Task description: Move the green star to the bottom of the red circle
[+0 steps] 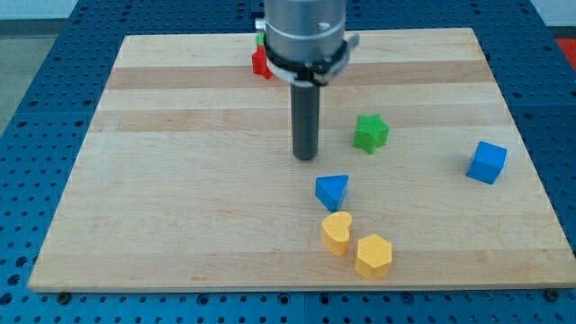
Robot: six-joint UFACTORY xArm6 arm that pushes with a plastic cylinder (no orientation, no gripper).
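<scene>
My tip point(306, 157), a bare rod grasping nothing, stands left of the green star-shaped block point(370, 132); I should circle right, then push it left.

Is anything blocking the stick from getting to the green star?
No. My tip sits just to the view's left of the green star block, with only bare wooden board between them. The blue triangular block lies lower, out of the way.

Blue cube point(487, 163), blue triangle point(332, 191), yellow heart point(337, 232), yellow hexagon point(373, 256)
</scene>
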